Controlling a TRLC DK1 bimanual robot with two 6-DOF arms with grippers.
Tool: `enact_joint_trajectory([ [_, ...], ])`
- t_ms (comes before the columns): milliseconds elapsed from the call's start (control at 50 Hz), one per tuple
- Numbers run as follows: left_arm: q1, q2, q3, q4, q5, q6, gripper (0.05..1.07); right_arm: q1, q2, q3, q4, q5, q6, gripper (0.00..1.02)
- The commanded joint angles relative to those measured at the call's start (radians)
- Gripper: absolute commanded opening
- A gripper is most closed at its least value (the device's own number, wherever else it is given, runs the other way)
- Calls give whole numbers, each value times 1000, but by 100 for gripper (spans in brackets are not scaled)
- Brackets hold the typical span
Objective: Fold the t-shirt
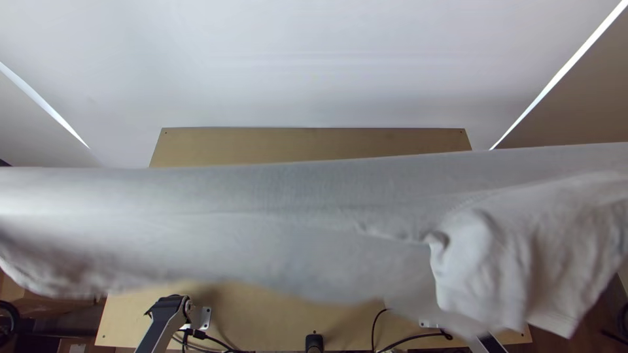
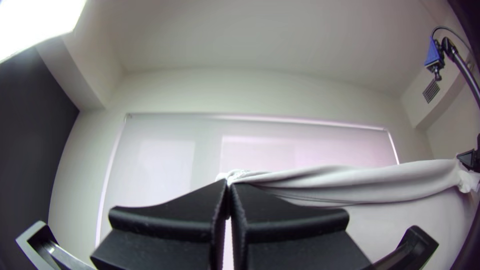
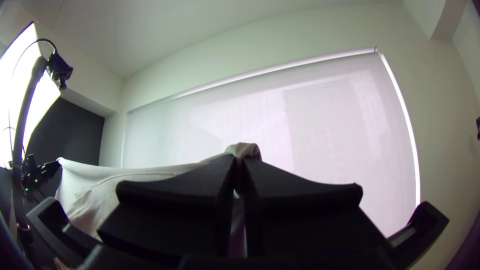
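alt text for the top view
A pale shirt stretched from side to side, held up over a light wooden table, bunched folds at the right. Below it show parts of the left arm and right arm, and black cables.

The t-shirt is showing soft, matt cloth, looking smooth where it is stretching and rumpled toward its bunched part. The worktop is showing smooth, matt wood. The left claw and the right claw are looking like dull black plastic. The bracket is looking like smooth metal; the blind is appearing smooth and matt.
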Motion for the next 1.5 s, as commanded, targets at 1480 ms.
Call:
enact_joint_trajectory([
  [1480,-21,758,-897,300,101,-89,8,-29,665,-1084,531,19,35,2],
])
